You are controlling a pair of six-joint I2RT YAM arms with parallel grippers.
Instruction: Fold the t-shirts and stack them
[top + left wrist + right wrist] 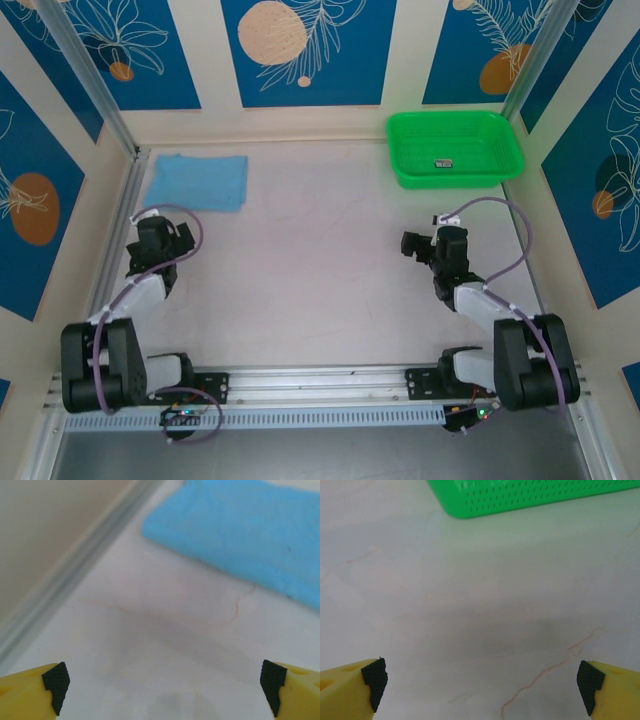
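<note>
Left wrist view: the left gripper (165, 687) has its jaws spread wide. Its yellow fingers (22, 695) with black pads (56, 685) sit at the two lower corners of the picture. It holds nothing and hangs over the pale, veined table (165, 630). Beyond it lies the sky-blue t-shirt (240, 535), its near edge thick and layered; the gripper is apart from it.

In the right wrist view the right gripper (482, 682) is just as wide open and empty, above bare table. Farther on stands the green basket (520, 495), its perforated wall facing the camera, well clear of the fingers.

From the top external view, the left gripper (160, 240) is on the left side of the table (300, 270). The right gripper (418, 245) is on the right, and neither touches anything. The t-shirt (197, 182) lies folded into a flat, neat rectangle at the far-left corner, close to the metal rail (118, 240) along the left edge. The bright green plastic basket (400, 150) sits at the far right near the back wall. Inside it, on the floor, rests one small dark item (444, 162), too small to identify.
</note>
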